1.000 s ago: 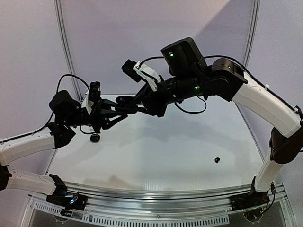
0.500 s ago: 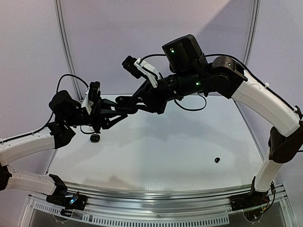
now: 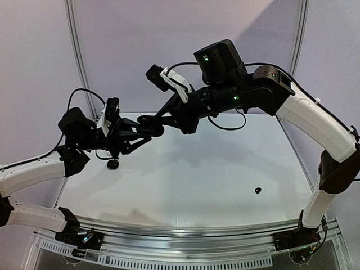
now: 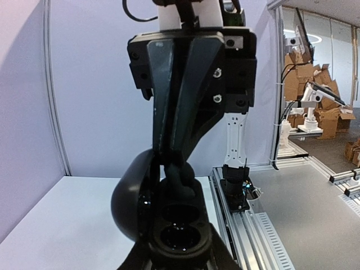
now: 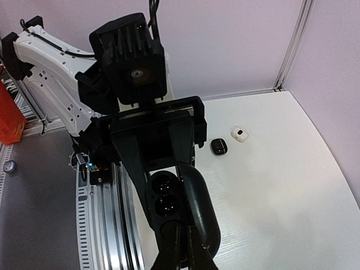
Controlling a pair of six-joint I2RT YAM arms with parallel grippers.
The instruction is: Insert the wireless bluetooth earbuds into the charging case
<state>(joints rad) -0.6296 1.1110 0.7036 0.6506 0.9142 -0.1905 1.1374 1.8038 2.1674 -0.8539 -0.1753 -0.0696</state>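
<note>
My left gripper [image 3: 140, 134] [image 4: 180, 250] is shut on an open black charging case [image 4: 180, 225], held in the air over the table's left side. The lid [image 4: 132, 199] stands open to one side. Both sockets [image 5: 163, 194] look empty. My right gripper [image 3: 153, 128] [image 5: 181, 230] reaches in from the right with its fingers [image 4: 174, 101] closed together. In the left wrist view a black earbud [image 4: 181, 183] hangs at their tips, touching the case's rim by the far socket. In the right wrist view that earbud is hidden under the fingers. Another black earbud [image 3: 258, 190] lies on the table at the right.
A closed black case [image 3: 113, 164] [image 5: 218, 147] lies on the white table [image 3: 191, 180] below the left arm. Beside it lies a small white case [image 5: 239, 134]. A metal rail [image 3: 185, 233] runs along the near edge. Purple walls enclose the back and sides.
The right jaws have closed from partly open to shut. The right wrist has shifted slightly while staying at the case. The left arm and case have not moved.
</note>
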